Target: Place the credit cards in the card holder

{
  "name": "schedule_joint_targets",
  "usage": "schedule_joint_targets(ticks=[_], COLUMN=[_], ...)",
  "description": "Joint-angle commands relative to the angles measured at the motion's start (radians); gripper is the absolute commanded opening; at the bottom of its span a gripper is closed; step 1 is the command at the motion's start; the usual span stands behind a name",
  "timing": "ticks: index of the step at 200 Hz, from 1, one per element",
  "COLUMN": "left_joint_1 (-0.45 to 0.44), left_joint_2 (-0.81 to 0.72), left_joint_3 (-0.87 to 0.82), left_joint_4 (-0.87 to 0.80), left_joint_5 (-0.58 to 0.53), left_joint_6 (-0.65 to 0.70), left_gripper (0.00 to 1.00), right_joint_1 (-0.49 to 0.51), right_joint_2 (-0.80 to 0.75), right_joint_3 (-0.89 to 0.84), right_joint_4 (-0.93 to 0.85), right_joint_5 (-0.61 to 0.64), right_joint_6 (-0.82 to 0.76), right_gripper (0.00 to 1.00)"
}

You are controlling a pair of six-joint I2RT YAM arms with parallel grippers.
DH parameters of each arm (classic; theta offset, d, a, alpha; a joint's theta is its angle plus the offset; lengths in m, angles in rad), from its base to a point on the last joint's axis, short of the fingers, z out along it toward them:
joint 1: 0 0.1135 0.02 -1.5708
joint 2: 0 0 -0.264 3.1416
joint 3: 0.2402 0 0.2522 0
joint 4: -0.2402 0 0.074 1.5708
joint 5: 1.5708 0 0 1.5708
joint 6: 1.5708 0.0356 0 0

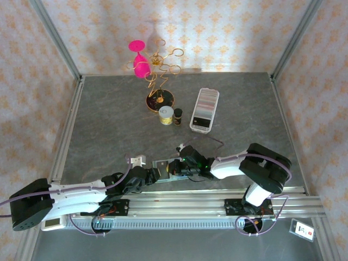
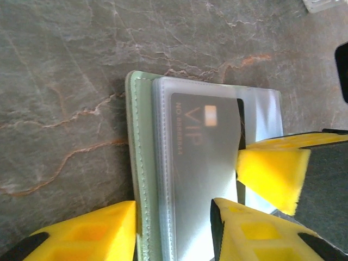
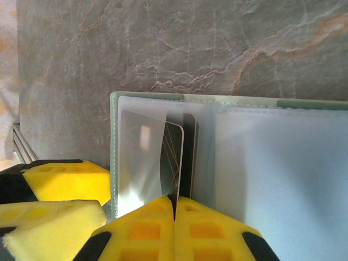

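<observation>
1. The left arm [image 1: 76, 196] lies low along the bottom of the overhead frame, reaching from lower left toward the centre.
2. The left gripper [image 2: 174, 209] points right, its jaws standing apart.
3. The right arm [image 1: 261, 168] bends at the elbow at right and reaches leftward.
4. The right gripper [image 3: 175, 209] faces the left one closely, its jaws pressed together on a credit card [image 3: 173, 157] edge.

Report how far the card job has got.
Done: the card holder lies open. In hand: the right gripper, shut, appears to pinch a grey card mostly inside a clear sleeve; the left gripper straddles the holder, jaws apart. Left: the row of cards in the tray.
</observation>
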Motion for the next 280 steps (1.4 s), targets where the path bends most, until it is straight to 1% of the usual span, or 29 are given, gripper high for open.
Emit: schedule_joint_targets(ticks=[1, 19, 36, 54, 83, 111, 129, 154, 168, 198, 205, 232, 256, 280], left_joint_1=[-0.004, -0.004, -0.003, -0.003, -0.003, -0.004, -0.004, -0.004, -0.003, -0.004, -0.004, -0.004, -0.003, -0.004], left_joint_2=[0.021, 0.011, -0.011, -0.035, -0.07, -0.061, -0.047, -0.042, -0.048, -0.07, -0.077, -0.121, -0.175, -0.216], left_joint_3=[-0.032, -0.031, -0.064, -0.073, -0.064, -0.063, -0.056, -0.032, -0.032, -0.032, -0.029, -0.013, -0.012, -0.02], left_joint_4=[0.086, 0.094, 0.177, 0.209, 0.184, 0.184, 0.184, 0.115, 0.099, 0.07, 0.057, -0.012, -0.07, -0.084], left_joint_5=[0.06, 0.049, 0.055, 0.059, 0.043, 0.045, 0.046, 0.026, 0.018, 0.01, 0.009, -0.003, -0.015, -0.004], left_joint_6=[-0.023, -0.034, -0.047, -0.052, -0.052, -0.047, -0.044, -0.03, -0.024, -0.022, -0.019, -0.009, -0.01, -0.026], left_gripper=[0.41, 0.41, 0.41, 0.39, 0.35, 0.25, 0.21, 0.14, 0.11, 0.0, 0.0, 0.0, 0.0, 0.0], right_joint_1=[0.008, 0.008, 0.009, 0.008, 0.009, 0.008, 0.009, 0.008, 0.009, 0.009, 0.009, 0.009, 0.009, 0.008], right_joint_2=[0.028, 0.035, 0.046, 0.049, 0.039, 0.029, 0.014, -0.005, -0.01, -0.03, -0.036, -0.077, -0.126, -0.17], right_joint_3=[-0.002, -0.006, -0.009, -0.021, -0.04, -0.039, -0.042, -0.05, -0.053, -0.057, -0.057, -0.05, -0.031, 0.003], right_joint_4=[-0.013, -0.007, 0.001, 0.03, 0.09, 0.103, 0.098, 0.098, 0.098, 0.109, 0.107, 0.07, -0.015, -0.15], right_joint_5=[-0.007, -0.009, -0.017, -0.028, -0.039, -0.053, -0.045, -0.037, -0.035, -0.03, -0.028, 0.009, 0.077, 0.14], right_joint_6=[-0.02, -0.02, -0.02, -0.01, 0.017, 0.02, 0.02, 0.026, 0.028, 0.031, 0.031, 0.022, 0.003, -0.036], right_gripper=[0.0, 0.0, 0.0, 0.0, 0.0, 0.0, 0.0, 0.0, 0.0, 0.0, 0.0, 0.11, 0.26, 0.41])
